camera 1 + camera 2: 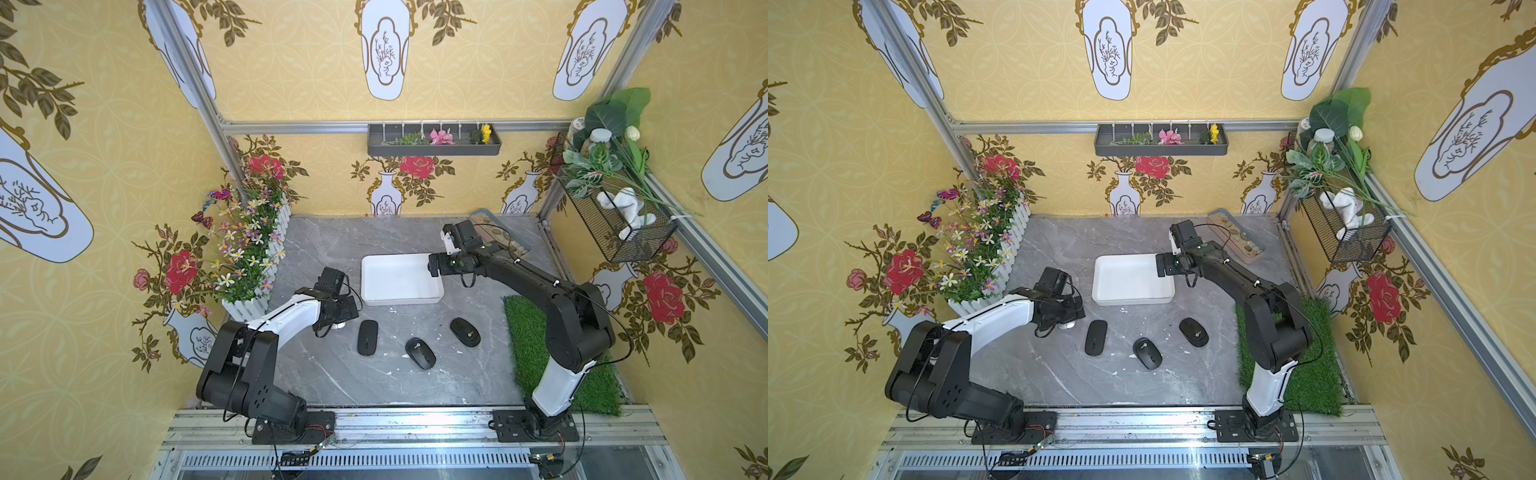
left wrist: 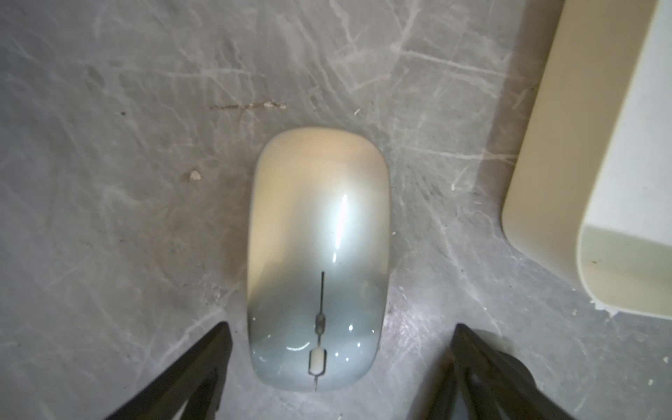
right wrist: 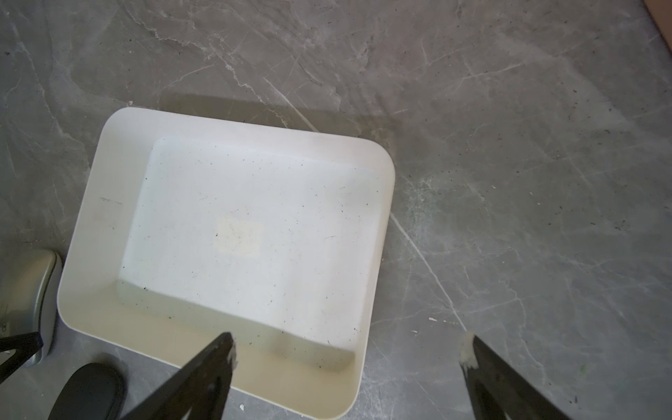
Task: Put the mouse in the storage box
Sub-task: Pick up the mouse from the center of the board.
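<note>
Beside the storage box (image 2: 538, 163), the left gripper (image 2: 340, 332), jaws spread, straddles the white mouse (image 2: 318, 236); closing squarely seems next.

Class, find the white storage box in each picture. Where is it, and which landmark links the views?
Top view: storage box mid-frame, beyond the black mice.
Top view: same spot, slightly further left in frame.
Left wrist: one corner, cut by the frame edge, apart from the pale mouse.
Right wrist: nearly all of it, empty.
Shared landmark: the pale mouse beside it, just visible in both top views.
</note>
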`<state>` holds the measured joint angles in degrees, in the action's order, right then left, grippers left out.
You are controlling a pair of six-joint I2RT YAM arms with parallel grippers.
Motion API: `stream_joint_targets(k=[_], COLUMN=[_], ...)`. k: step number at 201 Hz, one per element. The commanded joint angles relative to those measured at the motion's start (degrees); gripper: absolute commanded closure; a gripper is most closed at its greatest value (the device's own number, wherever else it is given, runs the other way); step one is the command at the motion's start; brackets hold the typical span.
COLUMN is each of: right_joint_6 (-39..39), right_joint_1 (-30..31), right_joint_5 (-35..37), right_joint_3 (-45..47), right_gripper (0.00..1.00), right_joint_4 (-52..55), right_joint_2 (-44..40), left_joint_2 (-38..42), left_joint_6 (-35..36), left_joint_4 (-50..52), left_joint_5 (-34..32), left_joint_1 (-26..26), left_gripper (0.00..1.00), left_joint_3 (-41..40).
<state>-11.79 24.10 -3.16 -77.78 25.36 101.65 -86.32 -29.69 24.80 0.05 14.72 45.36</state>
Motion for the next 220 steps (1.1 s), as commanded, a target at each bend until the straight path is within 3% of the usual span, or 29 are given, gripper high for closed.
stream_joint_targets(k=[1,140,194,220], right_joint_6=[3.2,4.1,4.1,3.9], right_joint_1=[1.4,2.8,2.8,2.8], right_joint_5=[-0.6,0.5,1.2,2.0], right_joint_3=[1.9,2.0,1.9,1.9], right_gripper=[0.03,0.03,0.03,0.03], right_joint_4=[-5.6,-7.5,-8.2,-8.6], right_joint_2=[-2.4,-2.2,-2.0,-2.2], left_joint_2=[-1.3,-10.5,-4.9,-3.2], left_joint_6=[2.3,4.0,3.4,3.3], left_joint_4=[-1.3,4.2,10.0,15.9], left_joint_5=[1.5,-0.3,-2.6,-3.0], left_joint_1=[-0.5,-1.0,-1.0,-0.8], left_gripper=[0.10,0.44,0.46,0.46], left_joint_3=[-0.1,8.5,12.1,18.6])
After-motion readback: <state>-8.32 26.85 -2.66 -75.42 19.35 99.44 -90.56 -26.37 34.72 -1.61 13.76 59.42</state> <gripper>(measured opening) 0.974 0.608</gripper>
